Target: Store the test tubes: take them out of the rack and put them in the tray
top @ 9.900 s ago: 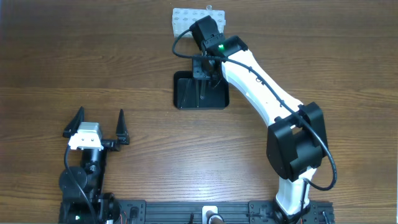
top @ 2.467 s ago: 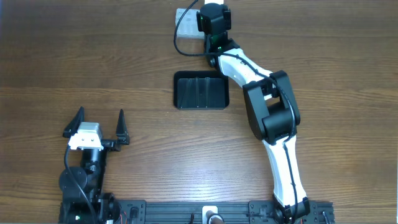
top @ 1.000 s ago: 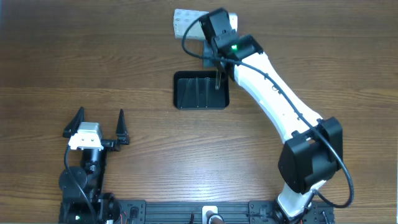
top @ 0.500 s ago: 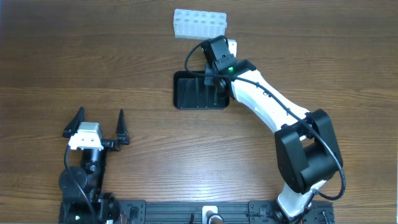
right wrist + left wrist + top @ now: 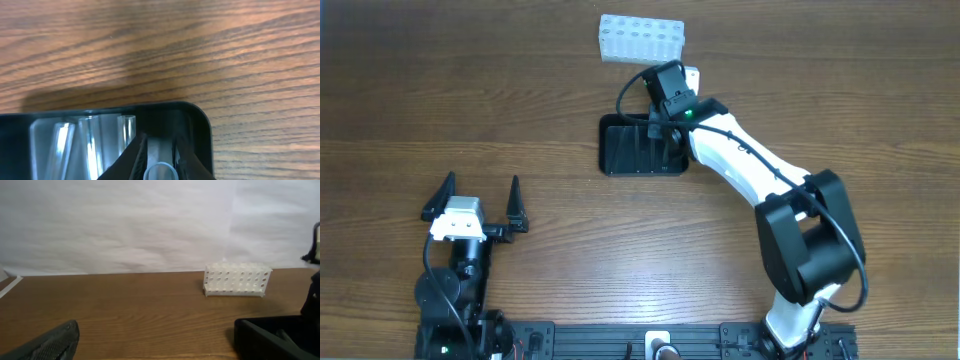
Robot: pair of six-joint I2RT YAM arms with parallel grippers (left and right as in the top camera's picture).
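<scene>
Black tray (image 5: 620, 150) sits at the upper middle of the top view, on the wooden surface (image 5: 820, 80), with the white rack (image 5: 641, 38) just above it at the top edge – near, but not touching. The right end effector (image 5: 665, 128) is down over the tray's right-hand part. Its wrist view puts its fingers inside the tray's rounded corner, closed on a fourth tube (image 5: 160, 172) whose round rim shows between them.

Three clear tubes (image 5: 90, 145) already lie side by side in the tray, next to the spot where the held one is heading. So I'd say the job is well along: three stored, one in the grip and about to be laid down or let go.

What is left in the rack is harder to say – from above I see rows of holes and nothing standing out of them. From the left wrist view the rack also looks bare on top, but clear glass against white could easily hide. If it is empty, this tube is the last.

At the lower left of the top view the left end effector (image 5: 480, 195) hangs with fingers spread wide, holding nothing, well apart from tray and rack.
</scene>
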